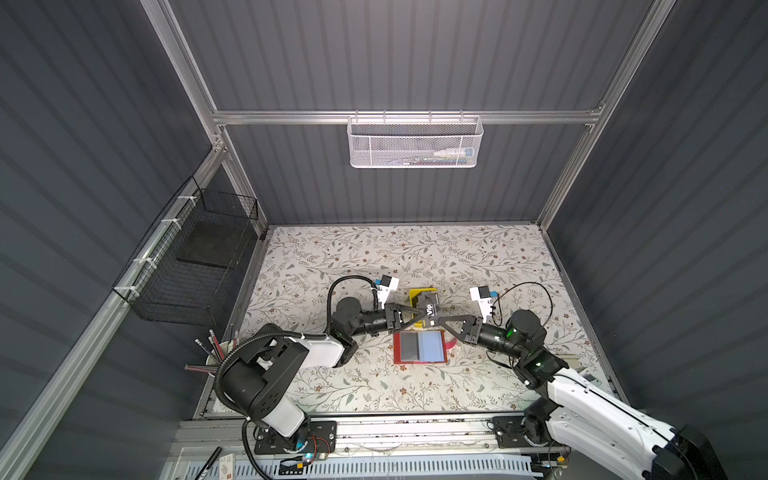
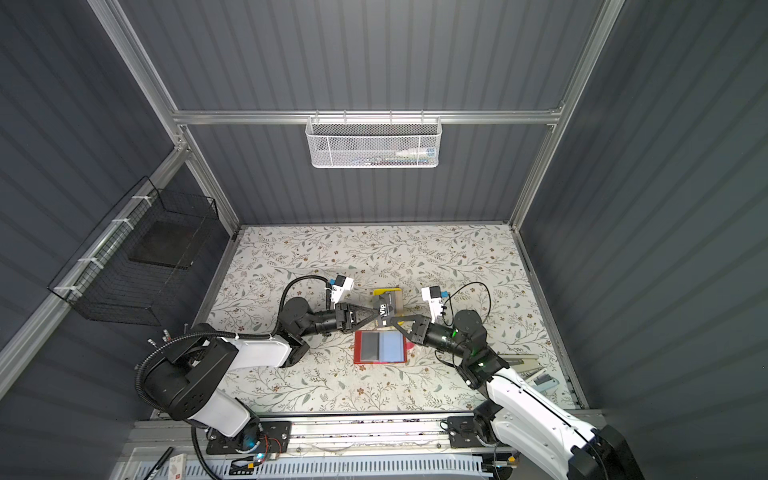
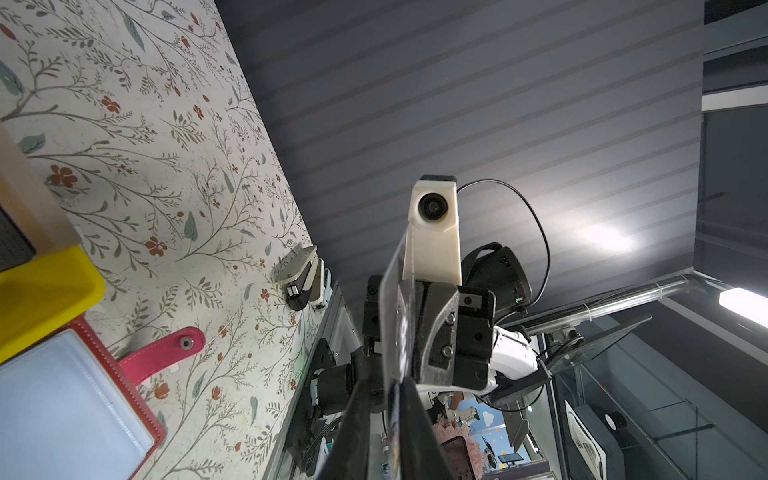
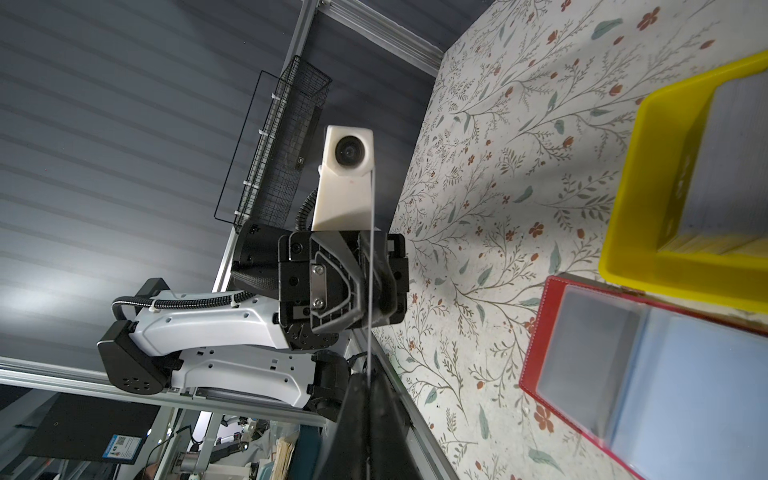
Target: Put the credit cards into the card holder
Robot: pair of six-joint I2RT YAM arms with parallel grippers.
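Left end effector point(image 1: 419, 311) and right end effector point(image 1: 439, 322) — the left closing, the right clamped on the black VIP card point(image 1: 433, 311).

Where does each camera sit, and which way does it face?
Top views: high above the arms' bases, looking down on the table and both arms; left gripper and right gripper meet on the VIP card.
Left wrist: on the left arm, facing the right gripper; own fingers show.
Right wrist: on the right arm, facing the left gripper; own fingers show.
Shared: both wrist views catch the card nearly edge-on, the red card holder and yellow tray.
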